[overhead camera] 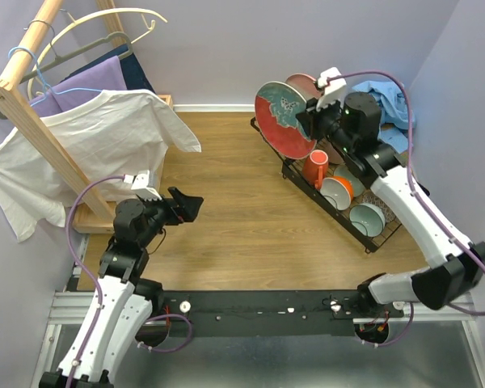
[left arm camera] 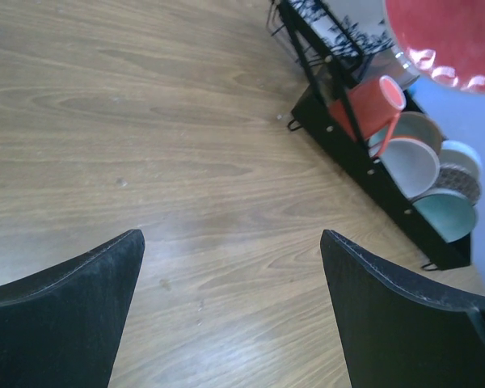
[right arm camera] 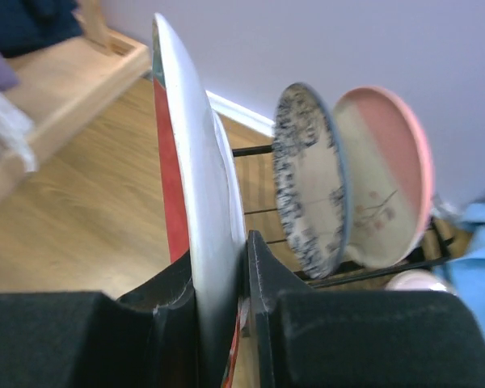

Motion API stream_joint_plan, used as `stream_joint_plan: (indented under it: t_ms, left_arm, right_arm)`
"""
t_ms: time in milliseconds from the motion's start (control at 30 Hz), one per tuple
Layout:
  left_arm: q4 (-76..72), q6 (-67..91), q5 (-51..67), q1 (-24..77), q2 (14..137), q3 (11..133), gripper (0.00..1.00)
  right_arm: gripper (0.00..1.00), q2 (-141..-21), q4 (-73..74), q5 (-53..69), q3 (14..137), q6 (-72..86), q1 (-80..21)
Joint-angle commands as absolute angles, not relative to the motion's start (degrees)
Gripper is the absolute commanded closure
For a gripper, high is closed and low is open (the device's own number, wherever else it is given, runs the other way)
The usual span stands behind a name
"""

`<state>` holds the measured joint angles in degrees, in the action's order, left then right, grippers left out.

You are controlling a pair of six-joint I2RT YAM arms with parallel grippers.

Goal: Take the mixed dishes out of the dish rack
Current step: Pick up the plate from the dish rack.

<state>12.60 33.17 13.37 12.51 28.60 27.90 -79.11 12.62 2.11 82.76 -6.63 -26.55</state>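
My right gripper (overhead camera: 314,121) (right arm camera: 220,250) is shut on the rim of a large red-and-teal plate (overhead camera: 283,121) (right arm camera: 196,162), which stands on edge above the far end of the black wire dish rack (overhead camera: 370,245) (right arm camera: 250,150). Behind it in the rack stand a blue-patterned plate (right arm camera: 307,194) and a pink-and-cream plate (right arm camera: 388,178). An orange mug (overhead camera: 314,168) (left arm camera: 372,105), a white bowl (overhead camera: 335,194) (left arm camera: 408,166) and a pale-green bowl (overhead camera: 365,220) (left arm camera: 446,217) sit in the rack's nearer half. My left gripper (overhead camera: 186,204) (left arm camera: 232,234) hangs open over bare wood, well left of the rack.
A wooden clothes stand (overhead camera: 32,105) with a white T-shirt (overhead camera: 89,145) and hangers fills the far left. A blue cloth (overhead camera: 392,105) lies behind the rack by the right wall. The wooden tabletop (overhead camera: 242,202) lies between the arms.
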Motion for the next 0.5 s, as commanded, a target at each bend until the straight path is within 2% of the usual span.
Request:
stream_joint_plan:
  t_ms: [0,133,267,467]
  left_arm:
    - [2.29,38.67,16.96,13.36,32.16,27.16,0.01]
    - [0.35,39.72,16.09,15.9,36.64,27.95,0.01]
    - [-2.19,41.74,13.89,19.58,39.46,27.95,0.01]
    - [-7.46,49.29,8.19,24.6,42.8,25.14,0.01]
  right_arm:
    - [0.99,-71.29,-1.39,11.23,74.46,10.26,-26.72]
    - [0.99,-67.24,-7.72,14.24,64.09,22.39,-26.63]
    - [0.99,-64.34,-19.3,16.78,50.5,36.52,-26.63]
    - [0.99,-63.98,-36.26,19.16,37.28,52.09,-26.63]
